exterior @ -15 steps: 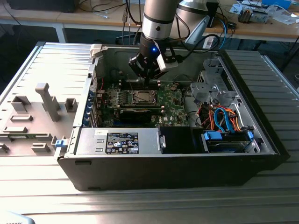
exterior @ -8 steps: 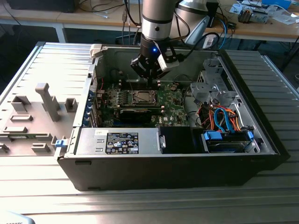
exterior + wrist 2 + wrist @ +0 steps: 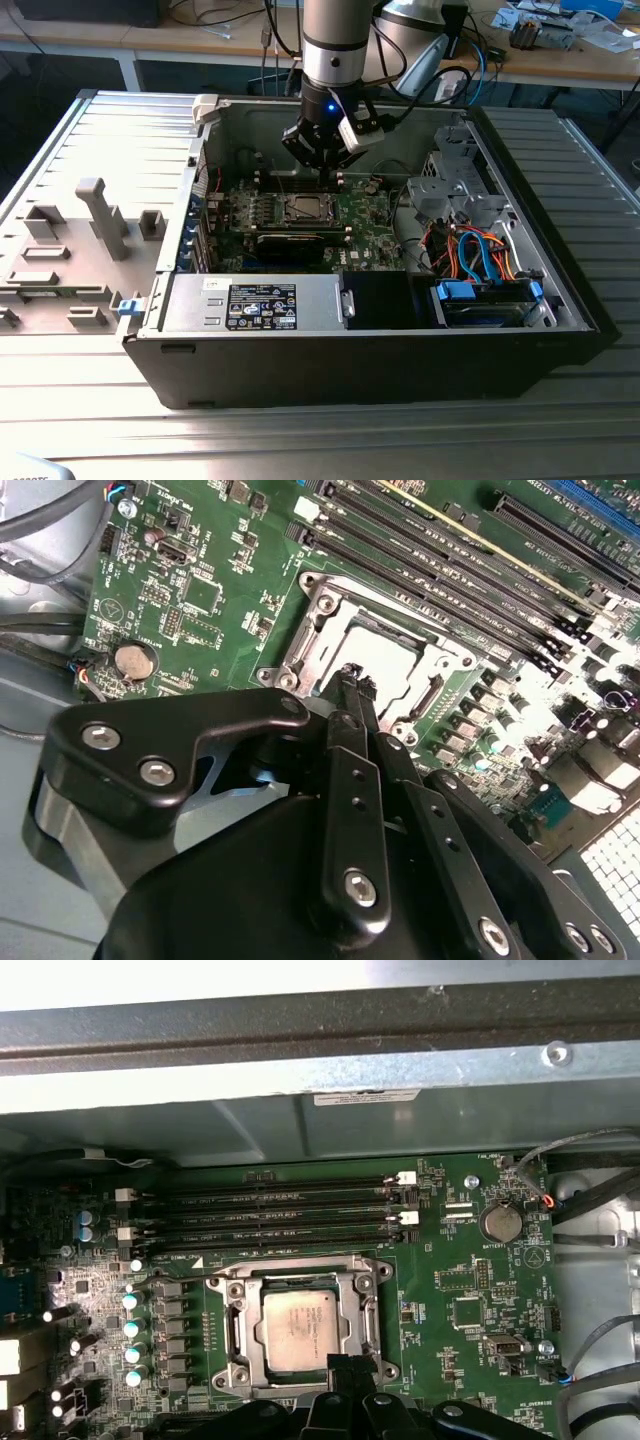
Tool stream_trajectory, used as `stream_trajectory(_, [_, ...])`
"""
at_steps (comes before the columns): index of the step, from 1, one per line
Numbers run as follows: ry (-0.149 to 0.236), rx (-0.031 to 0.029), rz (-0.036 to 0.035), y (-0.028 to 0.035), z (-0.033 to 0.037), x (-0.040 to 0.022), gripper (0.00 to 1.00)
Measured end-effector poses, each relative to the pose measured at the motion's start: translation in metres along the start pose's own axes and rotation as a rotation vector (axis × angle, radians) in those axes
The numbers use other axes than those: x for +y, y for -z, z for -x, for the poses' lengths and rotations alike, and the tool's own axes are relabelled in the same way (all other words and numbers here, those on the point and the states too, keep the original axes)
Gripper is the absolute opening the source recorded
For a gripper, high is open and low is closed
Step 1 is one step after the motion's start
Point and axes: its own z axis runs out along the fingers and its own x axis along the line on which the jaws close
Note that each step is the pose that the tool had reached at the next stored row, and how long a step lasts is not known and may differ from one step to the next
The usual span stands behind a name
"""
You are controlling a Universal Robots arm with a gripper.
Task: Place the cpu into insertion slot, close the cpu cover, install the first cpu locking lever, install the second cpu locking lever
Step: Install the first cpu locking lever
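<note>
One closed, empty tool [image 3: 352,675] hovers beside the seated cpu [image 3: 303,1327].

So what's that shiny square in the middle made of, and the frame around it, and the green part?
The cpu looks like dull silver-grey metal on top; it catches light softly. The cpu cover framing it seems to be thin, brighter bare metal, with shiny edges. The green board looks like hard coated plastic or fibreglass, smooth with tiny printed lines. The claw beside the socket looks matte black, metal or plastic.
</note>
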Motion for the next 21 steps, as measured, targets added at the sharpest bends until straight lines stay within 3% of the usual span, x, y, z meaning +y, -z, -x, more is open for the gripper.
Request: stream_trajectory(21, [0.013, 0.0, 0.0009, 0.0006, -0.0001, 0.0, 0.11])
